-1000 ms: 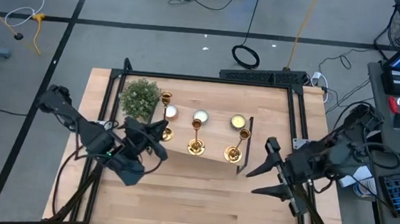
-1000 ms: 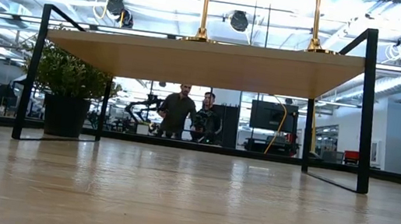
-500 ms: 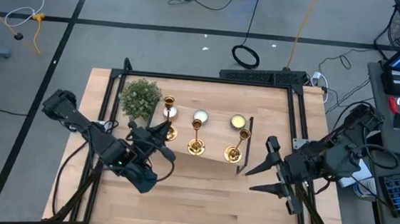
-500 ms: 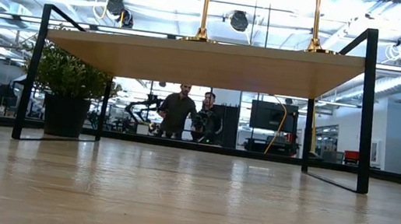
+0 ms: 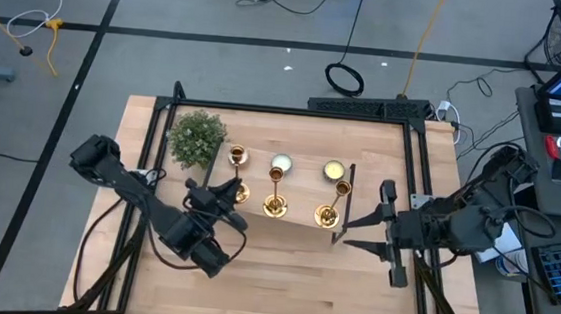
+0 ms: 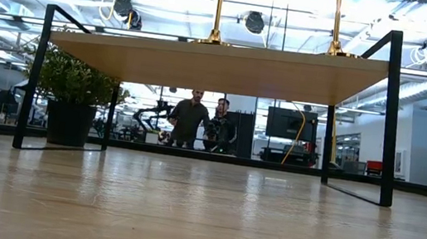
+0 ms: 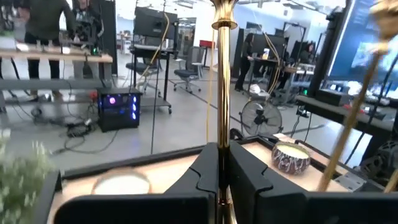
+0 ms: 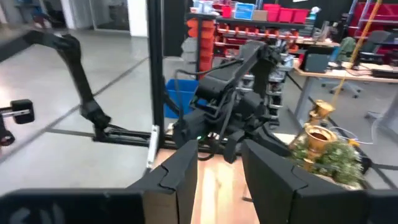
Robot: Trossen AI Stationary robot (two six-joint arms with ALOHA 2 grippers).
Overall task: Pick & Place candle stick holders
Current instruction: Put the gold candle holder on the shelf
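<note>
Three gold candle stick holders are in a row: the middle and right ones stand on a small raised wooden shelf (image 5: 300,222), the left (image 5: 237,174) one is held above it. My left gripper (image 5: 223,195) is at the shelf's left end, shut on the left holder (image 7: 219,93). My right gripper (image 5: 347,233) is open and empty just off the shelf's right end; its own view (image 8: 217,165) looks along the shelf at the left arm (image 8: 233,112). In the low view the middle (image 6: 218,7) and right (image 6: 334,19) holders' stems rise from the shelf top. My left gripper pinches the left holder's thin stem (image 7: 219,134) between its two fingers, which lie level across it and come from the table's near left. The stem stands upright above the fingers. The base shows beside the fingers in the high view, and is clear of the shelf.
A bushy green plant (image 5: 197,137) stands at the shelf's far left corner. Round candles (image 5: 281,162) (image 5: 334,169) sit behind the holders. The shelf's black frame (image 5: 340,217) is close to my right gripper. Bare tabletop (image 5: 291,278) lies in front. People stand in the room beyond (image 6: 201,118).
My left arm has drawn toward the table's near edge and a little right, still shut on the left holder, whose top has come nearer with it. A dark part has entered the low view's top left. My right gripper has turned and shifted slightly toward the shelf.
</note>
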